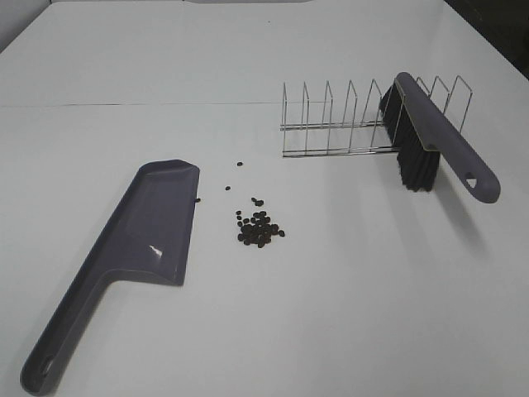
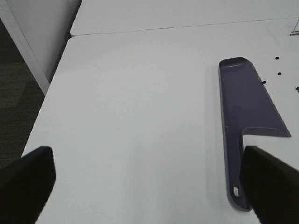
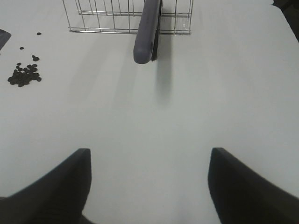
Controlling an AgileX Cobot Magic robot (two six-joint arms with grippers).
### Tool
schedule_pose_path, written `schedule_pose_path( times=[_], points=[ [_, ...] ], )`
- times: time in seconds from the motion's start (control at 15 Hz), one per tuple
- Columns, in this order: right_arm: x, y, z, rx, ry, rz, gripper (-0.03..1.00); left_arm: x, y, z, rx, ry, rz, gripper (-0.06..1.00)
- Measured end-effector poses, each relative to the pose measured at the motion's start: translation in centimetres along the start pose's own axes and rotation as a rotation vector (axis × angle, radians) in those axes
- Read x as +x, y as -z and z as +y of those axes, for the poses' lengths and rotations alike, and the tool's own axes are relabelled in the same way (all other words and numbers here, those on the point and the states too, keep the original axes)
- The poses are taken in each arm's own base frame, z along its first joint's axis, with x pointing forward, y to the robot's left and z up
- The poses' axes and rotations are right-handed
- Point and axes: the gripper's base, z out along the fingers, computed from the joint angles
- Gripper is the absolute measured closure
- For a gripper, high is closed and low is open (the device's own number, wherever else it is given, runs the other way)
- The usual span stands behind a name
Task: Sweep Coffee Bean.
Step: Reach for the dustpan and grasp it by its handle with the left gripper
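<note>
The coffee beans lie in a small dark cluster on the white table, with a few strays beyond them. They also show in the right wrist view. A grey-purple dustpan lies flat to their left, handle toward the near edge; it also shows in the left wrist view. A grey-purple brush with black bristles leans in a wire rack. My left gripper is open and empty, short of the dustpan handle. My right gripper is open and empty, short of the brush handle.
The wire rack stands at the back right of the table. The table's left edge drops to a dark floor. A seam runs across the tabletop behind the dustpan.
</note>
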Motion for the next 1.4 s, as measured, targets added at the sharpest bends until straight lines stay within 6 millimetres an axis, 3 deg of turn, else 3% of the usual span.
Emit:
schedule_pose_path(
  times=[1.4],
  points=[
    [0.0,0.0,0.0,0.0,0.0,0.0,0.35,0.0,0.0,-0.06,0.007,0.005,0.0,-0.04]
  ],
)
